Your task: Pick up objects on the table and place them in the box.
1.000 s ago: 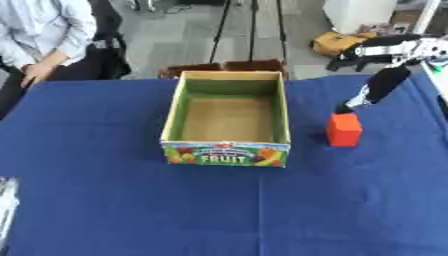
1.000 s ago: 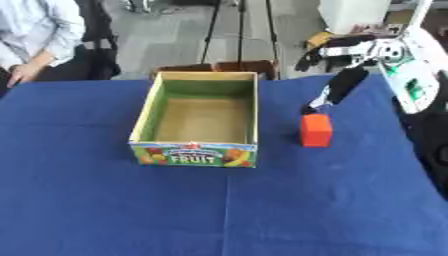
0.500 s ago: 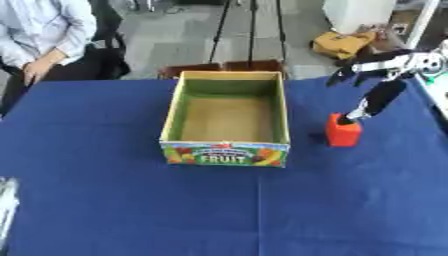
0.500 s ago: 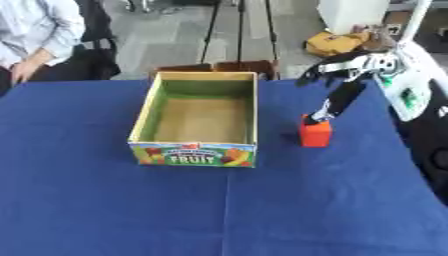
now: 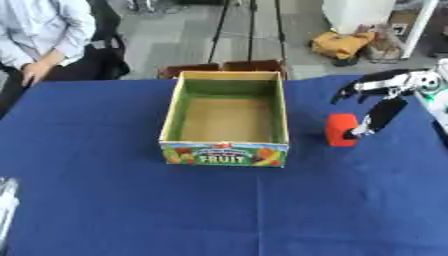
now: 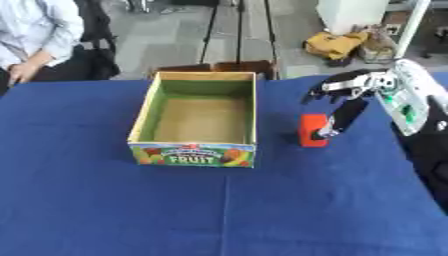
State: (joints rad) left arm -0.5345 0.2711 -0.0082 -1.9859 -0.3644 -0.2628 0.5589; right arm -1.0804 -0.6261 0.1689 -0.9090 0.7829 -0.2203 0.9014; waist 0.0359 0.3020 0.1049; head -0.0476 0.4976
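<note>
Right hand [image 6: 346,100] lowered onto red block [image 6: 311,130]; fingers spread, contact unclear.

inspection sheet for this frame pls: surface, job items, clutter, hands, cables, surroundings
Surface: table under a blue cloth.
Job's things: open cardboard fruit box, upright, nothing seen inside; red block on the cloth to its right, apart from it.
Clutter: nothing seen.
Hands: right hand at the red block's right side, a finger against it, other fingers spread above; left hand partly in view at the lower left edge.
Cables: nothing seen.
Surroundings: seated person at far left; tripod legs and a yellow bag on the floor beyond.
</note>
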